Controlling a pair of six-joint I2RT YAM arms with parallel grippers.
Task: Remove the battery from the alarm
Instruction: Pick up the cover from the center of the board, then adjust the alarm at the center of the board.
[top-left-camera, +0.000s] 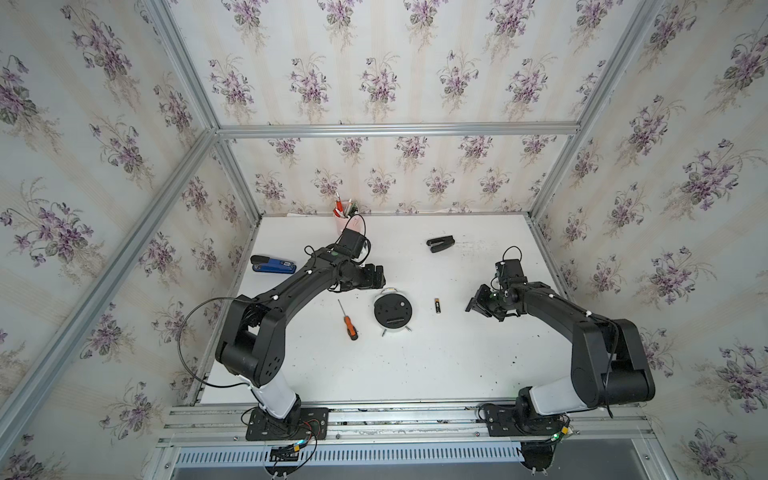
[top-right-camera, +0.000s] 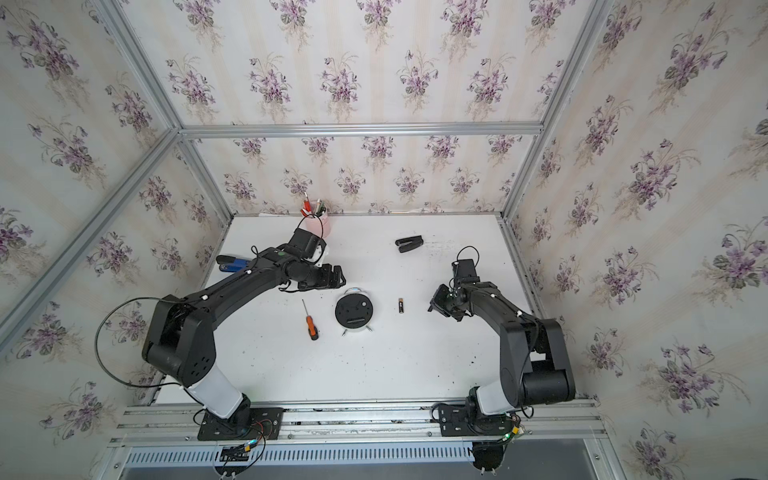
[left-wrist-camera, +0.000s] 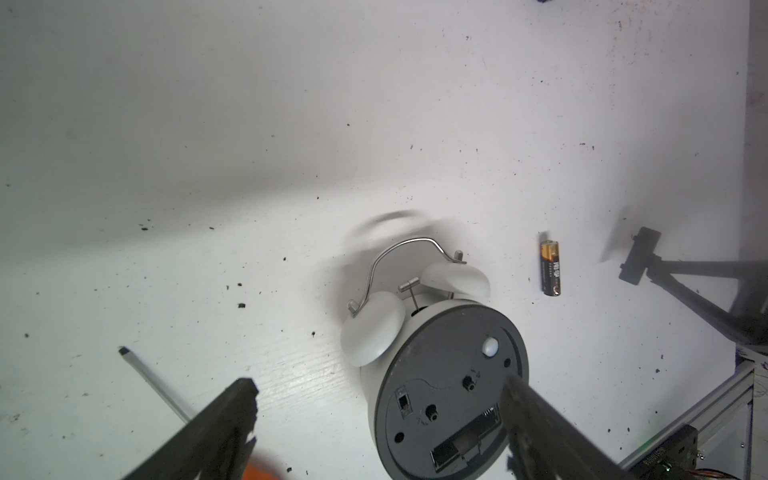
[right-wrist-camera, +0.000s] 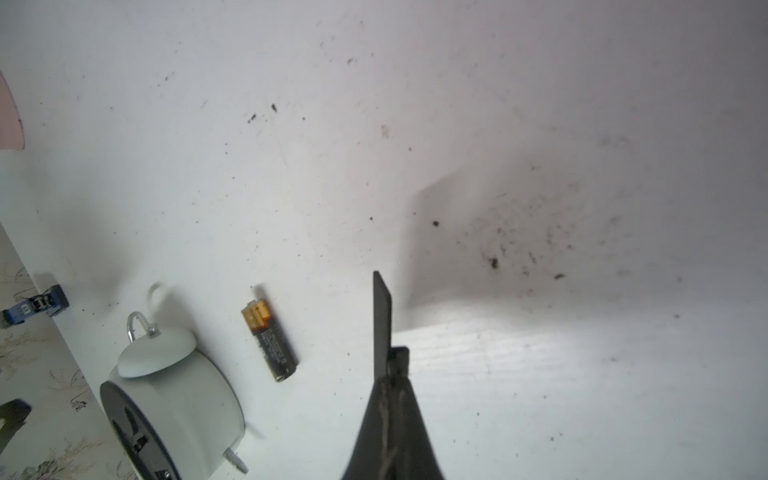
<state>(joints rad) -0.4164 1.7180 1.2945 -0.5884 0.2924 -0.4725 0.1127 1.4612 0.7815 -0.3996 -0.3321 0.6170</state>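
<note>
The alarm (top-left-camera: 392, 311) lies face down mid-table, black back up; in the left wrist view (left-wrist-camera: 449, 386) its battery slot (left-wrist-camera: 465, 444) is open and empty. The battery (top-left-camera: 437, 305), black with a gold end, lies loose on the table just right of the alarm (top-right-camera: 353, 311), and shows in the wrist views too (left-wrist-camera: 550, 268) (right-wrist-camera: 270, 332). My left gripper (top-left-camera: 376, 276) hovers open above the alarm's bell end, its fingers (left-wrist-camera: 232, 415) spread wide. My right gripper (top-left-camera: 482, 302) (right-wrist-camera: 392, 374), right of the battery, is shut and empty.
An orange-handled screwdriver (top-left-camera: 348, 322) lies just left of the alarm. A blue stapler (top-left-camera: 272, 264) sits at the left edge, a black stapler (top-left-camera: 440, 244) at the back, and a pink cup of pens (top-left-camera: 347, 218) against the back wall.
</note>
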